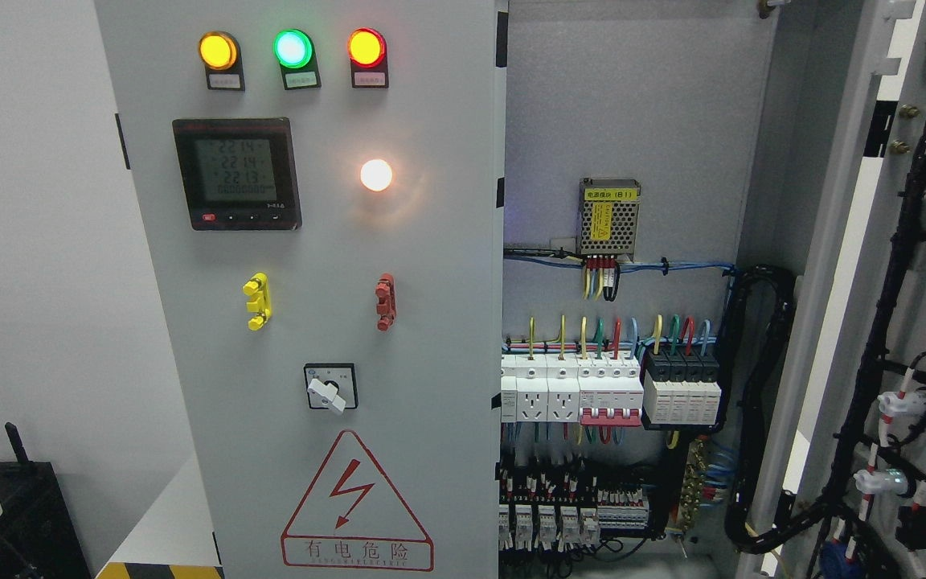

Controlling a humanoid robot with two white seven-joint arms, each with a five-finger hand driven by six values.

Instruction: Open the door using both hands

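A grey electrical cabinet fills the head view. Its left door is closed and carries four lit lamps, a digital meter, a yellow handle, a red handle and a rotary switch. The right door stands swung wide open at the far right, showing black cable bundles on its inner face. Inside, the back panel holds a power supply and rows of breakers. Neither of my hands nor arms shows in the picture.
A white wall lies to the left of the cabinet. A black box with an antenna stands at the lower left, beside a white surface corner. Yellow-black hazard tape marks the floor below the cabinet.
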